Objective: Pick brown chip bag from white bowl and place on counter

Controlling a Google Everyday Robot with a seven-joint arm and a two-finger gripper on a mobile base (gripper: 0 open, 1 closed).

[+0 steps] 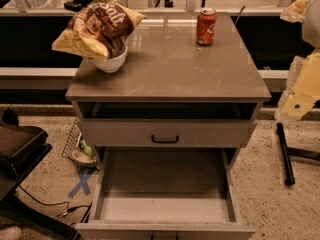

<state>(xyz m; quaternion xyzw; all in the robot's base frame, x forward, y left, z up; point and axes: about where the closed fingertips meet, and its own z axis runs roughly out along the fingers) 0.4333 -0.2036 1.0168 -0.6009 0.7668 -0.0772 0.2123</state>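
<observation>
One brown chip bag (pixel 97 26), one white bowl (pixel 111 64), one red soda can (pixel 206 27). That's three items up on the one counter (pixel 170 69). Drawers, I count two: an upper drawer (pixel 165 133) with one black handle (pixel 165 139), and a lower drawer (pixel 165 204). One blue cross (pixel 81 184) on the floor. One robot arm (pixel 302 89) at the right edge, and one gripper (pixel 295 8), probably that pale tip at top right.
</observation>
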